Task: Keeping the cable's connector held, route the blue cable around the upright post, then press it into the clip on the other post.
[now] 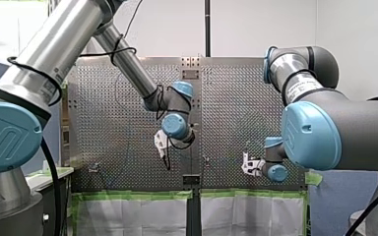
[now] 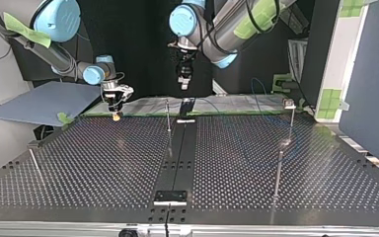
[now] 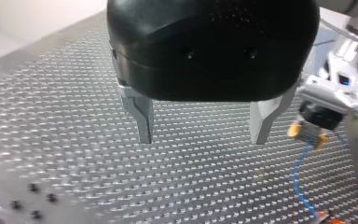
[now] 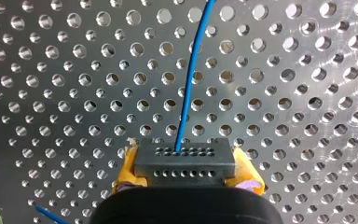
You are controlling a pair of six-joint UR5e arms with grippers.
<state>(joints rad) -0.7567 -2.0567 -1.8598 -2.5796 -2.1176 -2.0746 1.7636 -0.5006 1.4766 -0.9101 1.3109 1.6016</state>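
My right gripper (image 4: 186, 174) is shut on the cable's grey connector (image 4: 185, 161), with its yellow pads on both sides. The blue cable (image 4: 189, 79) runs from the connector out over the perforated plate. In the left wrist view my left gripper (image 3: 203, 136) hangs open above the plate, nothing between its metal fingers (image 3: 143, 120). Beside it is my right gripper (image 3: 308, 132), the blue cable (image 3: 299, 170) dropping from it. In the top view my right gripper (image 2: 115, 114) is low at the left and my left gripper (image 2: 183, 84) higher, near the middle. A thin post (image 2: 168, 116) stands between them.
More thin posts stand on the perforated table (image 2: 103, 163): one with a small head (image 2: 290, 116) at the top view's right, one (image 2: 278, 173) nearer the camera, one (image 2: 34, 165) at the left. A black strip (image 2: 180, 153) runs down the table's middle. Green tape edges the far side.
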